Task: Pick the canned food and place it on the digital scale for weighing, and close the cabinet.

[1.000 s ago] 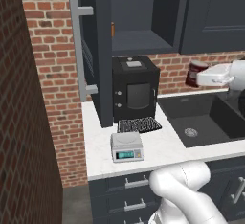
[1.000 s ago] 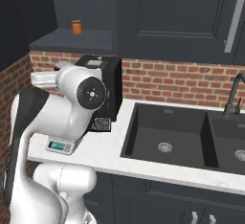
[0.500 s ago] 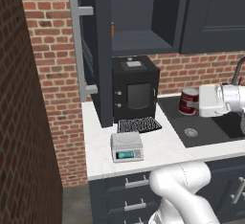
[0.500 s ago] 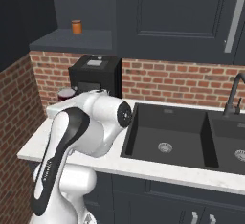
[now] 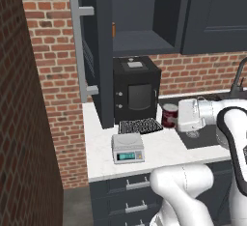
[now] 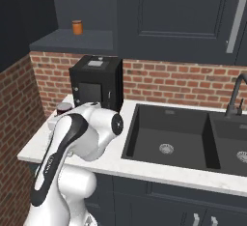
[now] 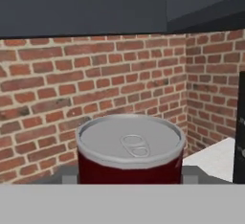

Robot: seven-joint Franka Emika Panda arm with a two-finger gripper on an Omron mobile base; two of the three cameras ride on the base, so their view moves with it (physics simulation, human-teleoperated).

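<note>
Between the claw (image 7: 129, 177) fingers sits the dark red cylindrical can with silver pull-tab lid (image 7: 130, 146), clamped, upright, above the white tabletop (image 5: 164, 148) just right of the black ribbed mat (image 5: 140, 125). No label text legible. Small white-grey square scale with teal display (image 5: 128, 148) stands near, front-left.

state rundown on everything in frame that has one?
canned food: upright, held above the counter
gripper: shut on the canned food
digital scale: display lit, top bare
cabinet: door open
orange item: upright on the cabinet shelf
</note>
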